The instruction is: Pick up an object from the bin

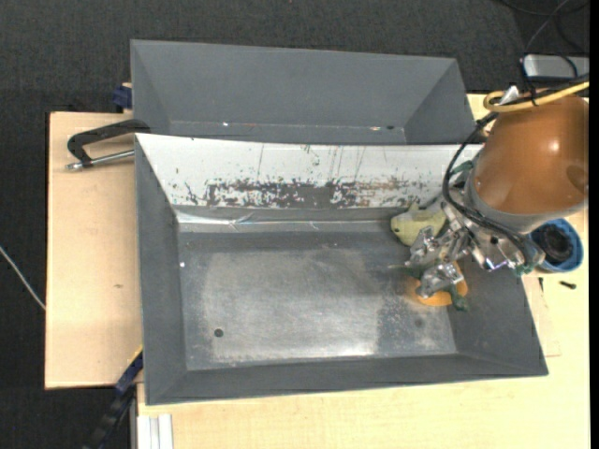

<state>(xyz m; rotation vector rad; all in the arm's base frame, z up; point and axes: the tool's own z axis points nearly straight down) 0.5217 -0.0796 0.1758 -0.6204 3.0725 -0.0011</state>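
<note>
We see a small orange thing [429, 296], low and rounded, lying on the floor of the bin [281, 293] in its right part, close to where the floor meets the sloping right wall. Part of its upper edge is covered by metal parts, so we cannot make out its full shape or say what kind of object it is.

Directly over it is the gripper [440, 271], a cluster of shiny metal parts that reaches down to the orange thing from the right. From this angle we cannot tell whether the gripper is open or closed, nor whether it touches the orange thing or only hangs just above it. We do not see anything clearly held in it.

Just beyond the gripper, towards the back wall, lies a pale yellow thing [409, 224], irregular and lumpy, at the foot of that wall. It is near the orange thing but apart from it.

Above and to the right of the gripper we see the robot's rounded orange cover [533, 162], with dark cables [459, 181] curving along its left side and a blue part [560, 244] below it at the wrist.

Further left the bin's floor is grey, scuffed metal, with a tiny dark speck [218, 333] near the front left corner, well apart from everything else. The back wall [281, 190] carries a band of dark scratches and marks across its width.
</note>
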